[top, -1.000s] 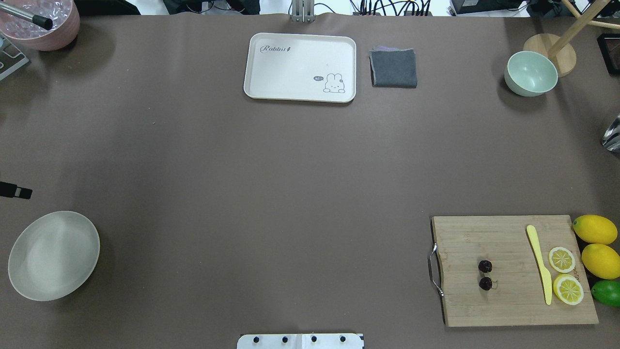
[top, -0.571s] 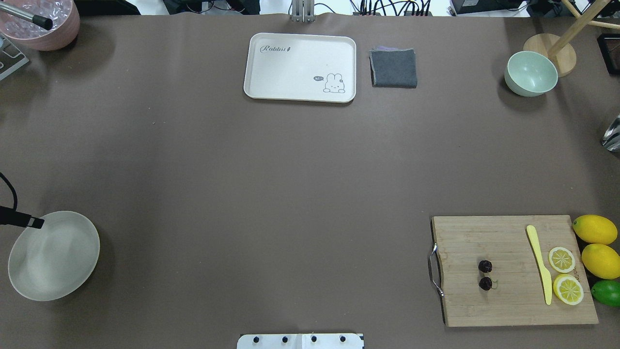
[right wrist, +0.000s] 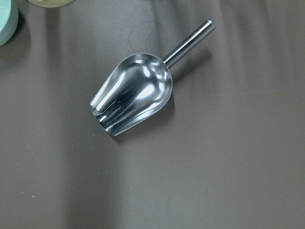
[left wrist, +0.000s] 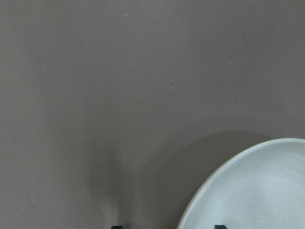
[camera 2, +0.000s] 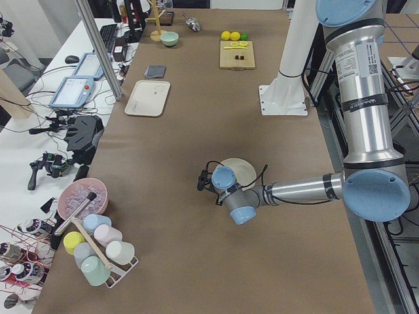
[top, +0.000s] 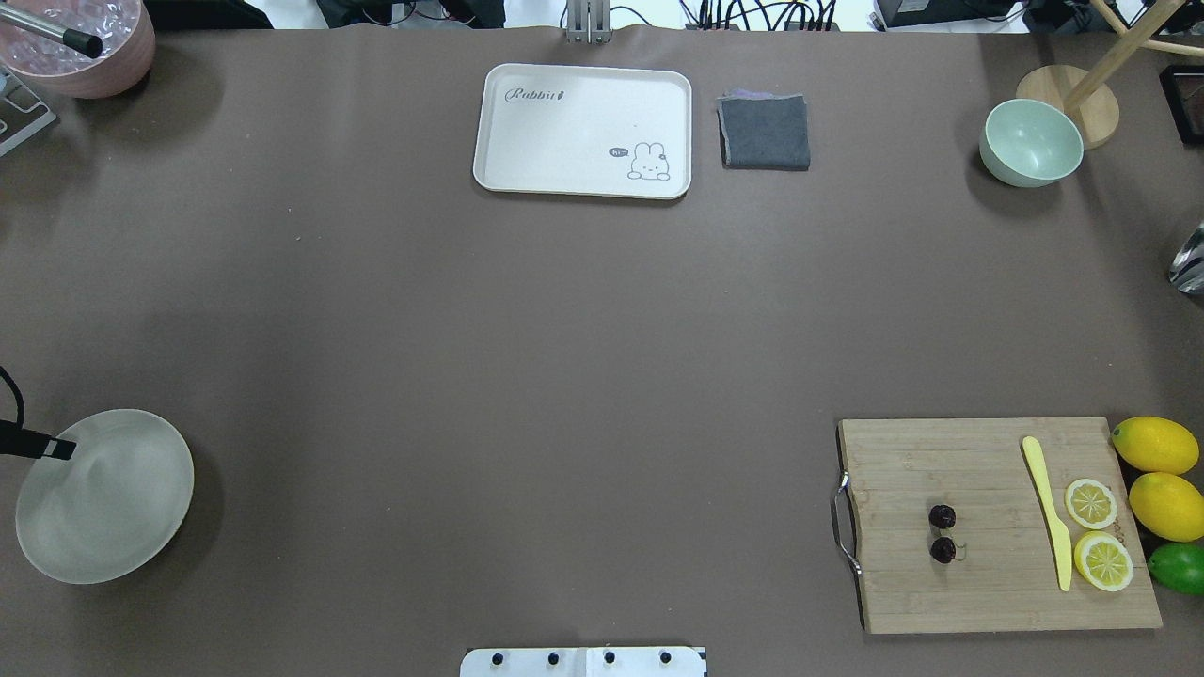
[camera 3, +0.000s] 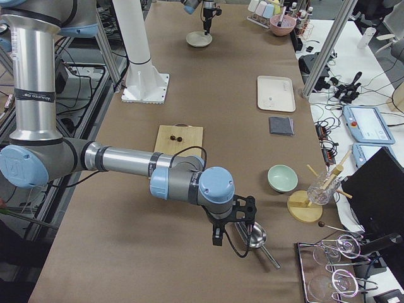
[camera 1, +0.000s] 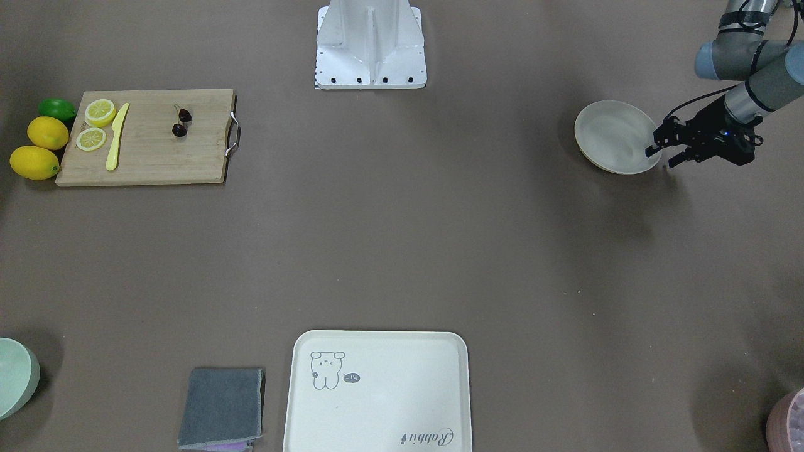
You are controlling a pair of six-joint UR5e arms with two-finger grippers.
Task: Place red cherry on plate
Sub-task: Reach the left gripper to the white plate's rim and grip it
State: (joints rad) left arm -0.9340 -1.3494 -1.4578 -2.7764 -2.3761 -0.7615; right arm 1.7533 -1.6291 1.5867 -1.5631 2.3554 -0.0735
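The red cherry (top: 942, 532), a pair of tiny dark fruits, lies on the wooden cutting board (top: 988, 583) at the near right, also the red cherry (camera 1: 182, 122) in the front-facing view. The cream plate (top: 103, 495) sits at the near left. My left gripper (camera 1: 662, 157) is open, and the left wrist view shows its two fingertips standing either side of the plate's rim (left wrist: 228, 171), holding nothing. My right gripper (camera 3: 233, 235) hangs far from the cherry, above a metal scoop (right wrist: 133, 95). It is open.
On the board lie a yellow knife (top: 1049, 512) and two lemon slices (top: 1091, 503), with whole lemons (top: 1155, 445) and a lime (top: 1180, 567) beside it. A cream tray (top: 583, 130), a grey cloth (top: 764, 132) and a mint bowl (top: 1031, 143) stand at the far side.
My left gripper has moved nearer along the table's left edge, from beyond the plate to over its far-left rim. The cherry and the board have not moved.
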